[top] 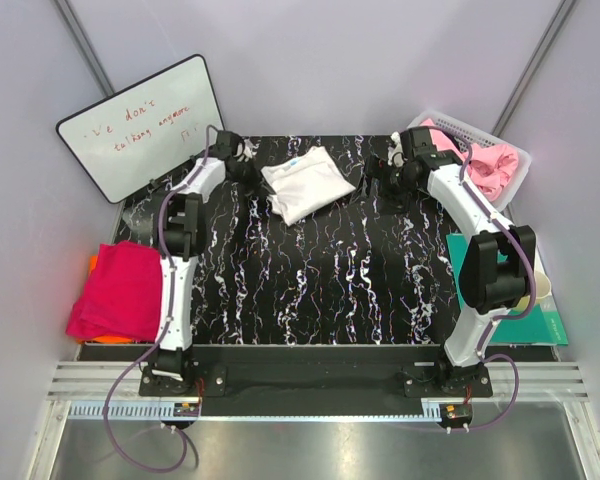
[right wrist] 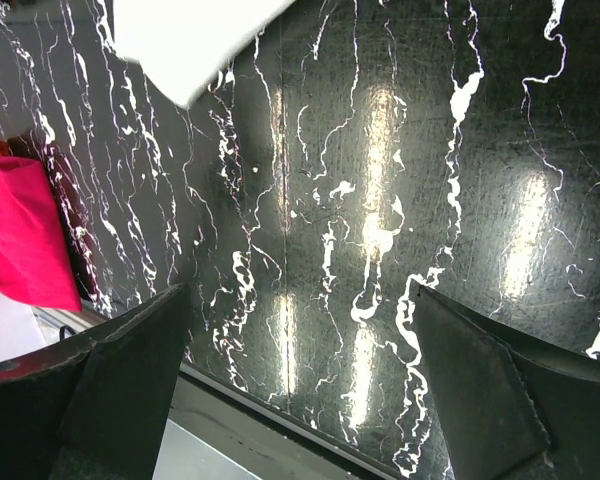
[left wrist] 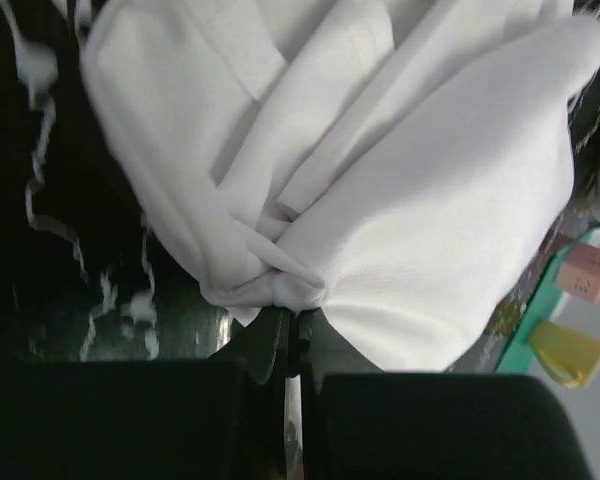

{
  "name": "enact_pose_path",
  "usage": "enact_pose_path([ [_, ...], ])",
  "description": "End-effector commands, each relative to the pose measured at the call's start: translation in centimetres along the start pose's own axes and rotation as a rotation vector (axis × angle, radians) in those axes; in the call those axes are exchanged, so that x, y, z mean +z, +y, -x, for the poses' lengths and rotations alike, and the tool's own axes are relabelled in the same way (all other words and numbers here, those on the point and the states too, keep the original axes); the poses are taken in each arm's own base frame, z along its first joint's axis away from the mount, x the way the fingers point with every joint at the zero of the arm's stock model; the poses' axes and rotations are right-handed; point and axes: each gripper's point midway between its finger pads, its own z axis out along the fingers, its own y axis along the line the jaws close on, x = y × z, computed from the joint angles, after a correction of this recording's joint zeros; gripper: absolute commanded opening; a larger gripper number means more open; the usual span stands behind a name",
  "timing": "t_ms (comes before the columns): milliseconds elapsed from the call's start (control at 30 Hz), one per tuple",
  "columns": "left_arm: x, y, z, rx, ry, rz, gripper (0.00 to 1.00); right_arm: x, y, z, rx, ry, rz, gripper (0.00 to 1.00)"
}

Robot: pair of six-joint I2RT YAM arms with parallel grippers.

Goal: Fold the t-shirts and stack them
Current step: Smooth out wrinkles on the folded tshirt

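Observation:
A folded white t-shirt (top: 302, 183) with a small blue neck label lies at the back middle of the black marbled table (top: 330, 280). My left gripper (top: 248, 168) is at its left edge, shut on a bunched fold of the white cloth (left wrist: 280, 285). My right gripper (top: 383, 176) is open and empty, held above the table to the right of the shirt; a corner of the white shirt (right wrist: 185, 40) shows in its view. A magenta-red t-shirt (top: 115, 290) lies on an orange one (top: 93, 264) on the table's front left corner. Pink shirts (top: 490, 165) fill the basket.
A white mesh basket (top: 510, 150) stands at the back right. A teal mat (top: 525, 300) with a cup lies on the right. A whiteboard (top: 140, 125) leans at the back left. The magenta-red shirt also shows in the right wrist view (right wrist: 25, 235).

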Motion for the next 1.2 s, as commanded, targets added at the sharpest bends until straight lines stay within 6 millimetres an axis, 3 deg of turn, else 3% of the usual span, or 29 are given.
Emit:
enact_pose_path([
  [0, -2.7, -1.3, -4.9, -0.073, 0.124, -0.053, 0.00, -1.7, 1.0, 0.3, -0.005, -0.042, 0.028, 1.00],
  [200, -5.4, -2.7, -15.3, -0.054, 0.296, -0.072, 0.00, -1.4, 0.5, -1.0, 0.002, -0.015, 0.029, 1.00],
  [400, -9.8, -1.4, -26.4, -0.068, 0.463, 0.013, 0.00, -1.3, 0.3, -1.7, 0.004, -0.002, 0.037, 1.00],
  [467, -11.5, -1.0, -28.6, -0.066, 0.494, 0.022, 0.20, -1.2, 0.2, -1.8, 0.006, -0.002, 0.037, 1.00],
  [500, -12.0, -1.0, -28.5, -0.045, 0.483, 0.036, 0.33, -1.1, 0.2, -1.9, 0.007, 0.002, 0.040, 1.00],
  [533, -13.0, -2.1, -27.3, 0.021, 0.436, 0.028, 0.65, -0.8, 0.2, -2.0, 0.013, 0.011, 0.041, 1.00],
  [567, -13.8, -2.4, -27.2, 0.040, 0.431, 0.042, 0.79, -0.7, 0.2, -2.0, 0.020, 0.015, 0.048, 1.00],
  [633, -15.4, -4.2, -25.6, 0.141, 0.365, 0.036, 0.96, -0.3, 0.3, -2.3, 0.029, 0.033, 0.063, 1.00],
  [667, -16.2, -4.5, -25.5, 0.158, 0.361, 0.045, 0.99, -0.1, 0.4, -2.3, 0.034, 0.037, 0.070, 1.00],
  [767, -17.1, -5.6, -23.4, 0.258, 0.292, 0.056, 0.99, -0.2, 0.6, -2.3, 0.036, 0.038, 0.082, 1.00],
  [833, -16.5, -5.7, -22.0, 0.302, 0.276, 0.064, 0.98, -0.2, 0.6, -2.5, 0.044, 0.038, 0.083, 1.00],
  [867, -16.0, -5.6, -21.7, 0.317, 0.280, 0.065, 0.93, -0.1, 0.6, -2.6, 0.047, 0.042, 0.084, 1.00],
  [900, -15.7, -5.9, -21.0, 0.334, 0.275, 0.062, 0.73, -0.1, 0.6, -2.6, 0.051, 0.042, 0.086, 1.00],
  [1033, -12.4, -3.6, -19.6, 0.387, 0.326, 0.119, 0.39, 0.0, 0.5, -3.0, 0.062, 0.050, 0.086, 1.00],
  [1100, -11.3, -2.6, -19.3, 0.385, 0.347, 0.151, 0.35, -0.1, 0.5, -3.2, 0.067, 0.055, 0.087, 1.00],
  [1167, -10.5, -2.2, -19.3, 0.377, 0.363, 0.155, 0.38, -0.1, 0.4, -3.5, 0.074, 0.058, 0.087, 1.00],
])
